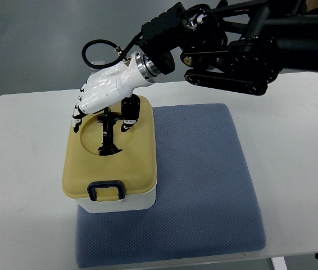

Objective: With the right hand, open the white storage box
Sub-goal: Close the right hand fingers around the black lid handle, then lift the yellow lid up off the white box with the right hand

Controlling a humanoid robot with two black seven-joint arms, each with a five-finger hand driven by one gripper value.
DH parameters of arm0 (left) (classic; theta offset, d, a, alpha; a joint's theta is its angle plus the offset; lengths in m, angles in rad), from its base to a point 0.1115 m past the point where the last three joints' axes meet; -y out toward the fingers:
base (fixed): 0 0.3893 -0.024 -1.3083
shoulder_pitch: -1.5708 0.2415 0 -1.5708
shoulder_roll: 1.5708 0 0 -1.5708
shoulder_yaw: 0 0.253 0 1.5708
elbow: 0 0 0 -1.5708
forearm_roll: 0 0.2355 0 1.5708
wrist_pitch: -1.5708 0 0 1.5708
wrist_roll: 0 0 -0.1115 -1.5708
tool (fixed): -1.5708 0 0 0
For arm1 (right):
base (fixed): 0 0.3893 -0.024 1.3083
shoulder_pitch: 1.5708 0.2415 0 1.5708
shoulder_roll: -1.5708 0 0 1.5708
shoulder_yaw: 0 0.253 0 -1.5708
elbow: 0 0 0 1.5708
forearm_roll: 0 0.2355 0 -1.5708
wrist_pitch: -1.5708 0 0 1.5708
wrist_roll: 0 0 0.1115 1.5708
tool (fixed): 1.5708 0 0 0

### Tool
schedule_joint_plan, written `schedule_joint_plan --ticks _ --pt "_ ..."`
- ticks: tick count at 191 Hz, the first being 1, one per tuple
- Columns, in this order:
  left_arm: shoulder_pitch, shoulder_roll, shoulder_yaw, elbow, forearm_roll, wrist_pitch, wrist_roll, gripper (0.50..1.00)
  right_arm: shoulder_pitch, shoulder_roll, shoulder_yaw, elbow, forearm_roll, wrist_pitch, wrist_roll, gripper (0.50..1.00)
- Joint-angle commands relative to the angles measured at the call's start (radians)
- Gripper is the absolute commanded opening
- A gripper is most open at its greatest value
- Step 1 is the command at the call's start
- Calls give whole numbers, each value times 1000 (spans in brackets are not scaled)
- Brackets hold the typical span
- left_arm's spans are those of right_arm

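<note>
- The white storage box (113, 169) sits left of the frame's centre on the left edge of a blue mat (204, 185), which lies on a white table (24, 169).
- Its tan lid (91, 163) is on, with a dark latch (106, 190) at the lower edge.
- The right hand (105, 93), its arm coming in from the upper right, hovers over the lid's upper part, fingers (78, 115) curled downward and holding nothing.
</note>
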Motion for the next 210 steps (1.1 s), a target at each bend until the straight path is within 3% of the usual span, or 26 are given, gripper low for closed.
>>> schedule_joint_plan --ticks 1,46,86,138,155,210 --pt "0 0 0 0 0 0 0 1000 -5 1 0 3 1 4 12 748" --pt "0 0 0 0 0 0 0 1000 -11 1 0 1 -2 -6 12 721" --pt "0 0 0 0 0 0 0 1000 -26 -1 0 -6 -3 -6 12 619" --pt "0 0 0 0 0 0 0 1000 -45 -1 0 -8 -5 -10 12 570" --pt "0 0 0 0 0 0 0 1000 -46 1 1 -8 -5 -10 12 500" --pt "0 0 -2 0 0 0 0 1000 -32 -1 9 -8 -3 -6 12 500"
